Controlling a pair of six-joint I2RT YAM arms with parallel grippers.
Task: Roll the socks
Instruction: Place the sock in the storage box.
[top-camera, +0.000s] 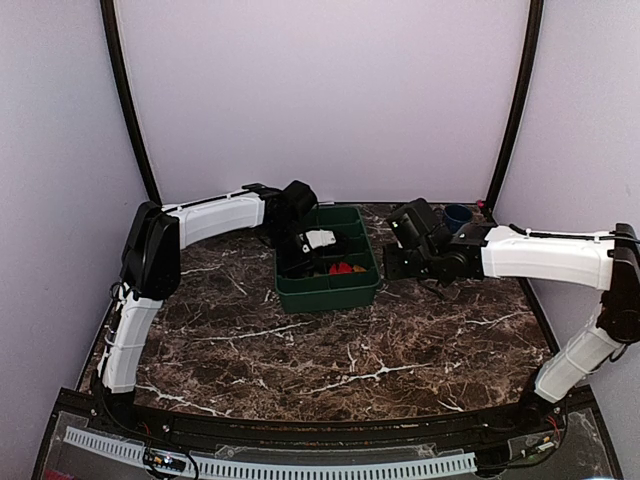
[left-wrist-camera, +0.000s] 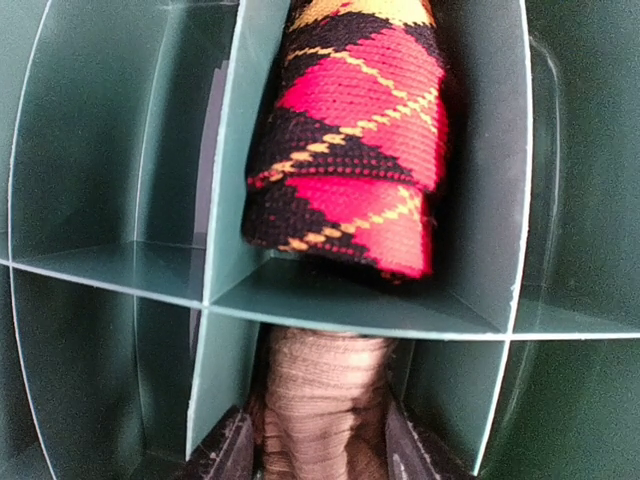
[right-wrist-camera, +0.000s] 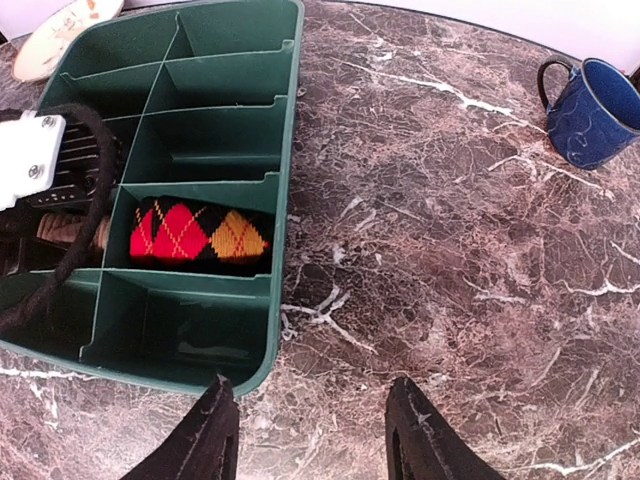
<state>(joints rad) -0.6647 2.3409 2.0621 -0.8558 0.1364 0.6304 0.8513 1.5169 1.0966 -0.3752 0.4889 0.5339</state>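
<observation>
A rolled black sock with red, orange and yellow argyle diamonds (left-wrist-camera: 350, 140) lies in a compartment of the green divided tray (top-camera: 340, 292); it also shows in the right wrist view (right-wrist-camera: 195, 232) and as a red spot in the top view (top-camera: 343, 268). My left gripper (left-wrist-camera: 322, 440) is down in the neighbouring compartment, open around the rolled tan-brown sock (left-wrist-camera: 322, 400), whose end shows in the right wrist view (right-wrist-camera: 72, 230). My right gripper (right-wrist-camera: 312, 435) is open and empty, hovering over the marble just right of the tray.
A blue mug (right-wrist-camera: 592, 110) stands at the back right of the marble table (top-camera: 380, 350). A round beige plate (right-wrist-camera: 62, 28) sits behind the tray. The tray's other compartments (right-wrist-camera: 215, 135) hold nothing. Lilac walls close in the back and sides.
</observation>
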